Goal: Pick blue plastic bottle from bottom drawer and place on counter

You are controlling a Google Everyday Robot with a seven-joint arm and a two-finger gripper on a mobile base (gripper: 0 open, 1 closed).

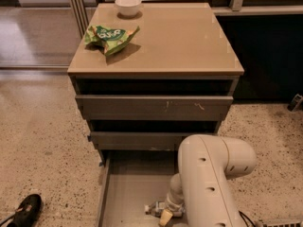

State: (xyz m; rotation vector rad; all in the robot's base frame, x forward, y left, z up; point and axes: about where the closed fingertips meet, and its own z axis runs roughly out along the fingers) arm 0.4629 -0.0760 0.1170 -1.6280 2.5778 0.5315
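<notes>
Pincer [163,213] in the bottom drawer [128,193]
We cannot tell whether it holds the blue plastic bottle [154,208]; table [180,41] placement not yet done.

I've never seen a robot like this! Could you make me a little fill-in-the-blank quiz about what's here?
The gripper reaches down into the bottom drawer, which is pulled ____. The blue plastic bottle lies by the gripper in that ____. On the counter, the snack bag is ____. The bowl behind it is ____.
Missing words: open; drawer; green; white.
</notes>
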